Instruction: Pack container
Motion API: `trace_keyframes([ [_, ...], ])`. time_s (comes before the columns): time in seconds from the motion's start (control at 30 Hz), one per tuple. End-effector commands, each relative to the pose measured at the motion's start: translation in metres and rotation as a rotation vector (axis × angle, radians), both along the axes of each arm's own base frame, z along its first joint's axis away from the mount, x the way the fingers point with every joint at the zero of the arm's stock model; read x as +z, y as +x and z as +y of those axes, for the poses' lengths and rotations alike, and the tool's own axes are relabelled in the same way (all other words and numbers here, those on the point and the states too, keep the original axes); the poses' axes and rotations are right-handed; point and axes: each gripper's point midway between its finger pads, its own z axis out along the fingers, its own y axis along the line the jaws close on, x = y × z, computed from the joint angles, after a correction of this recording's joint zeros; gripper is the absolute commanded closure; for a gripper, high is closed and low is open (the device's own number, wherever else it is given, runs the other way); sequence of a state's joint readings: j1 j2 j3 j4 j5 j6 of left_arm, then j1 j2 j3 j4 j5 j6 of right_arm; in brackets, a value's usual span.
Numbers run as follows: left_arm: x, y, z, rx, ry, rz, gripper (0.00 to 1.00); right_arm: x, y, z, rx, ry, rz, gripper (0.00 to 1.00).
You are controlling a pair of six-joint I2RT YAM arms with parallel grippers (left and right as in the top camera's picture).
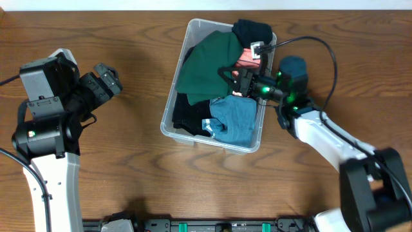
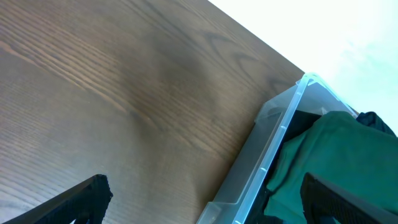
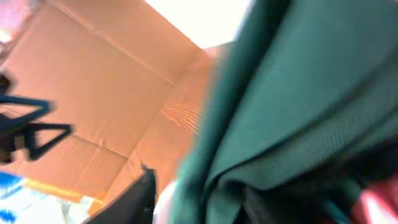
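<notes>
The container [image 1: 172,90] sits at the middle of the table [image 1: 129,167], already heaped with clothes. A green garment [image 1: 209,64] is draped across its far half, a blue one [image 1: 235,119] lies at its near right corner, and black cloth [image 1: 190,113] fills its near left.

The bin itself looks like thin, stiff plastic with smooth, likely slippery walls. It is probably light even when loaded, so a push on the cloth could slide it. The rolled rim is the safest place to take hold of it. The clothes are soft, limp and springy, and are best pinched at a bunched fold and pressed down below the rim.

The right gripper [image 1: 233,77] is above the container, over the green garment near the right wall. Its wrist view is half filled with blurred green fabric, so I cannot tell whether its jaws are clamped on it. The left gripper [image 1: 106,78] hangs well to the left of the container, jaws wide apart and holding nothing.
</notes>
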State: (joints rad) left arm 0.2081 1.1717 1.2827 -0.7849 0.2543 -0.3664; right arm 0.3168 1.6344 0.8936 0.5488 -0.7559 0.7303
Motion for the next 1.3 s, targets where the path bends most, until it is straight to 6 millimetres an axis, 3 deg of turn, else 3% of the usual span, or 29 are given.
trace_keyframes([
  [0.0, 0.004, 0.001, 0.004, 0.010, 0.015, -0.008, 0.02, 0.071, -0.022, -0.011, 0.023, 0.009, -0.237, 0.40],
  [0.1, 0.004, 0.001, 0.004, 0.010, 0.015, -0.008, 0.02, 0.102, -0.028, -0.032, -0.060, -0.022, -0.327, 0.30],
  [0.2, 0.004, 0.001, 0.004, 0.010, 0.015, -0.008, 0.02, 0.114, -0.028, -0.050, -0.158, -0.070, -0.360, 0.28],
  [0.3, 0.004, 0.001, 0.004, 0.011, 0.015, -0.008, 0.02, 0.113, -0.025, -0.053, -0.190, -0.087, -0.361, 0.40],
  [0.37, 0.004, 0.001, 0.004, 0.011, 0.015, -0.008, 0.02, 0.106, -0.020, -0.049, -0.200, -0.094, -0.349, 0.56],
  [0.47, 0.004, 0.001, 0.004, 0.011, 0.015, -0.008, 0.02, 0.088, -0.003, -0.045, -0.257, -0.121, -0.315, 0.79],
  [0.53, 0.004, 0.001, 0.004, 0.011, 0.015, -0.008, 0.02, 0.070, 0.013, -0.040, -0.302, -0.140, -0.299, 0.88],
  [0.63, 0.004, 0.001, 0.004, 0.011, 0.015, -0.008, 0.02, 0.050, 0.028, -0.025, -0.297, -0.135, -0.310, 0.93],
  [0.77, 0.004, 0.001, 0.004, 0.011, 0.015, -0.008, 0.02, 0.013, 0.043, -0.006, -0.278, -0.128, -0.297, 0.92],
  [0.93, 0.004, 0.001, 0.004, 0.011, 0.015, -0.008, 0.02, -0.072, 0.063, -0.016, -0.361, -0.242, -0.095, 0.97],
  [1.03, 0.004, 0.001, 0.004, 0.011, 0.015, -0.008, 0.02, -0.104, 0.064, -0.030, -0.410, -0.324, -0.002, 0.98],
  [1.13, 0.004, 0.001, 0.004, 0.011, 0.015, -0.008, 0.02, -0.103, 0.058, -0.026, -0.362, -0.317, 0.020, 0.99],
  [1.27, 0.004, 0.001, 0.004, 0.011, 0.015, -0.008, 0.02, -0.060, 0.054, -0.020, -0.322, -0.259, -0.058, 0.99],
])
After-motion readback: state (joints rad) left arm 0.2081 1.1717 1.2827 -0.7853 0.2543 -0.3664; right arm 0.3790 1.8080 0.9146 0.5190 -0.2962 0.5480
